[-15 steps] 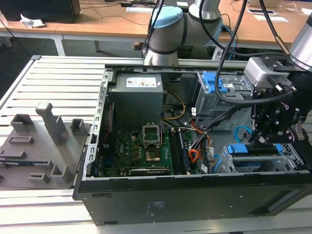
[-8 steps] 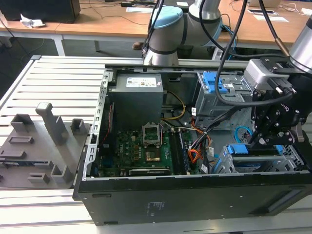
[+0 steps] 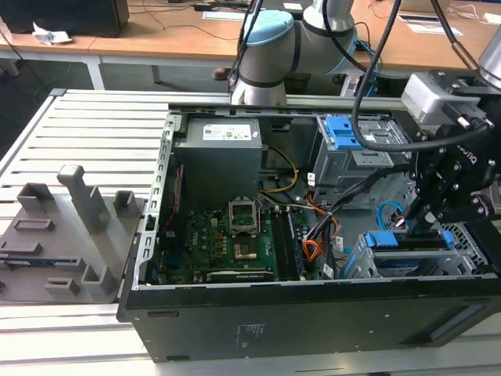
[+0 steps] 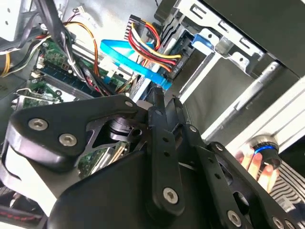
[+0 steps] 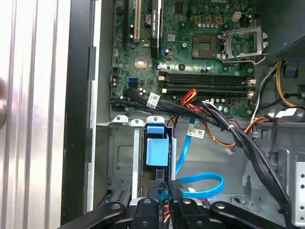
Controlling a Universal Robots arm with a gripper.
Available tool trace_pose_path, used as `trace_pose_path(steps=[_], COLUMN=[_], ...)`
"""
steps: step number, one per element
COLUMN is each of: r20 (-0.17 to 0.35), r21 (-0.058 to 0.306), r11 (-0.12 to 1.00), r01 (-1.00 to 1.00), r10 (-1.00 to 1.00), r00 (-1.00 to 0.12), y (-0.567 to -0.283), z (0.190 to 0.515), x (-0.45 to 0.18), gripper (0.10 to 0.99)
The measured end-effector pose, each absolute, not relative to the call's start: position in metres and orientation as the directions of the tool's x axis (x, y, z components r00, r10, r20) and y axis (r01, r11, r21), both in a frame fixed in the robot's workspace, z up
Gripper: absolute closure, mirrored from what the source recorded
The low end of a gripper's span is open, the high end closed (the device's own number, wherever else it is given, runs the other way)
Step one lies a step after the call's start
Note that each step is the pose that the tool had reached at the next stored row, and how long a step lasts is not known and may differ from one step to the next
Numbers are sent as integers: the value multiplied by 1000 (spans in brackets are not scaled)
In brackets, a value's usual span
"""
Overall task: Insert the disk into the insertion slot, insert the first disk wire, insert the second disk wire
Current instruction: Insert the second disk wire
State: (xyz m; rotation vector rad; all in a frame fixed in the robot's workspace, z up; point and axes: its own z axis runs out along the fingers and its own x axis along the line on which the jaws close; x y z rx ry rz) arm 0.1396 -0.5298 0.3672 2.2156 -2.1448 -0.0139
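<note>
Running this remotely. The gripper (image 3: 419, 227) is down in the case at the exterior view's right, right over the slot (image 3: 407, 262), the grey cage near the front wall. The disk (image 3: 391, 243) already sits in there; I can see its blue carrier edge lined up along the cage, long axis running across the case width.

In the second wrist view the fingers (image 4: 162, 119) look part open with a small gap, tips right at a black plug, so I'd call it clamped on the first wire (image 4: 147, 45), the orange-red-yellow bundle fanning out just past the tips. Not fully sure the plug is actually between the pads, though.

The second wire (image 5: 202, 186), the flat light-blue one, loops just beside the fingers and runs up alongside the blue latch (image 5: 156, 150) in the first wrist view.

Key relation: the disk's connector end lies straight ahead of the fingertips, basically touching distance, with the plug pointing into it.
</note>
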Motion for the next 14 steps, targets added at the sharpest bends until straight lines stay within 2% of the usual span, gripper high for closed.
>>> trace_pose_path(steps=[4,6,14], r20=[34,34,34], r21=[48,48,48], r11=[-32,-32,-32], r01=[-998,-998,-998], r10=[-999,-999,-999], r00=[33,33,33], y=[-525,-523,-523], z=[377,380,383], x=[140,140,138], gripper=[863,980,980])
